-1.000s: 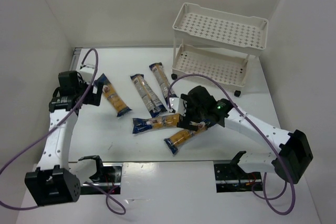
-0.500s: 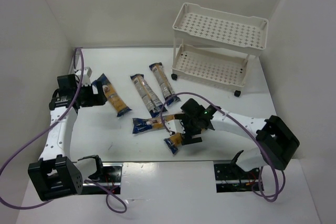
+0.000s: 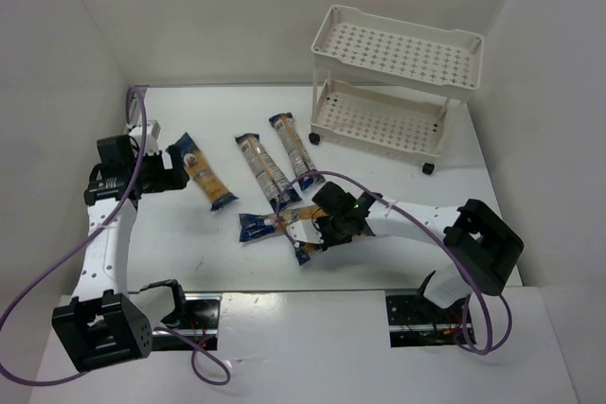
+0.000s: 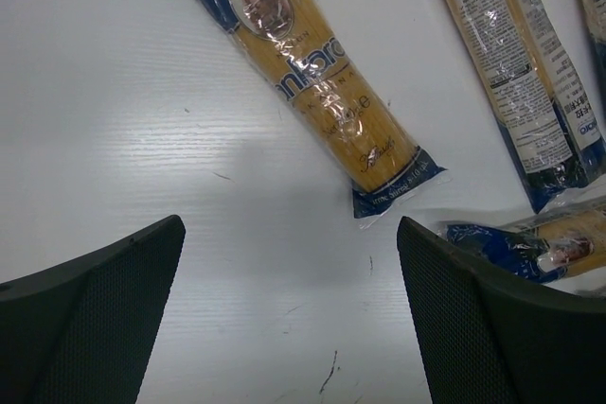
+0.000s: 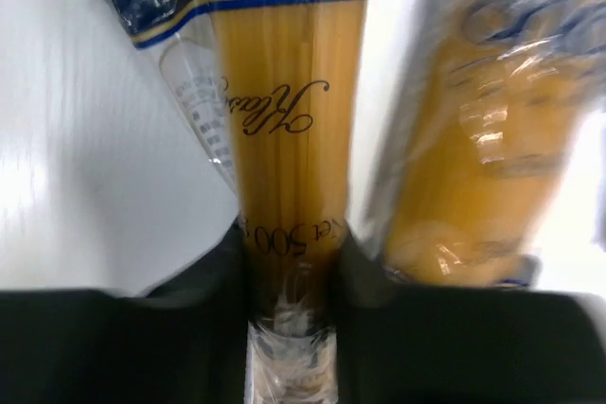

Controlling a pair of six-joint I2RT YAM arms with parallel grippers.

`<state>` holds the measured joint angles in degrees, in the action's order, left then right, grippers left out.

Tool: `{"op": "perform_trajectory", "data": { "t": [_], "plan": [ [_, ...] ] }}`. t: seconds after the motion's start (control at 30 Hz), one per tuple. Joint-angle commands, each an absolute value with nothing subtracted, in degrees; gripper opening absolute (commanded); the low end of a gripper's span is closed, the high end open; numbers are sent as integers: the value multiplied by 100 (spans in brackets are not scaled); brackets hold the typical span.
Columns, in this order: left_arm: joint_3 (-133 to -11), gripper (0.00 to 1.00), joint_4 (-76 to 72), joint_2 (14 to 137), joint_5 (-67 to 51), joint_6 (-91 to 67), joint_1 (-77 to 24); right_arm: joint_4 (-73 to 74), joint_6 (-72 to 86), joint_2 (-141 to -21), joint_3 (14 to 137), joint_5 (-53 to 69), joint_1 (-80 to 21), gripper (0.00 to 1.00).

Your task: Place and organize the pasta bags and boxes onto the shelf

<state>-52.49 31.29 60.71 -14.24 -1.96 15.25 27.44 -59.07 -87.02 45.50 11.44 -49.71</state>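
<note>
Several long pasta bags with dark blue ends lie on the white table. My right gripper [image 3: 319, 236] [image 5: 289, 248] is shut on the nearest bag [image 3: 303, 252] [image 5: 282, 130], with its middle pinched between the jaws. A second bag [image 3: 273, 224] [image 5: 492, 139] lies right beside it. Two more bags [image 3: 262, 169] [image 3: 293, 148] lie side by side toward the shelf [image 3: 398, 49], a cream two-tier cart at the back right. My left gripper [image 3: 169, 173] [image 4: 294, 319] stands open above bare table, short of the leftmost bag [image 3: 204, 175] [image 4: 317, 73].
The shelf's lower tray [image 3: 379, 118] faces the table and its black wheels [image 3: 428, 168] rest on it. White walls close in the left, back and right. Purple cables [image 3: 57, 262] loop from both arms at the near edge.
The right gripper has moved left and down onto the nearest bag and closed on its middle. The left arm has drifted slightly left, its gripper still open.
</note>
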Motion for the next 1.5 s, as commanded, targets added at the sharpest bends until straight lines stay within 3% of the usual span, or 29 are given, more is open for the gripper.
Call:
{"op": "perform_trajectory", "data": {
  "t": [0.0, 0.63, 0.83, 1.07, 1.47],
  "plan": [
    [-5221, 100, 2979, 5880, -1512, -299, 1564, 2181, -5302, -8895, 4447, 914, -5212, 2],
    [-5010, 99, 2479, 5537, -1617, -299, 1564, 4043, -3867, -7453, 6635, 133, -5326, 0],
    [-5010, 99, 2478, 5432, -1565, -299, 1564, 3675, -3376, -6979, 6687, -52, -5326, 0],
    [-5010, 98, 2479, 5432, -1441, -299, 1564, 3209, -3252, -6592, 8039, -887, -5326, 0],
    [-5124, 98, 2479, 5625, -1099, -80, 1564, 1365, -4524, -6645, 9957, -2817, -5036, 0]
  ]
}}
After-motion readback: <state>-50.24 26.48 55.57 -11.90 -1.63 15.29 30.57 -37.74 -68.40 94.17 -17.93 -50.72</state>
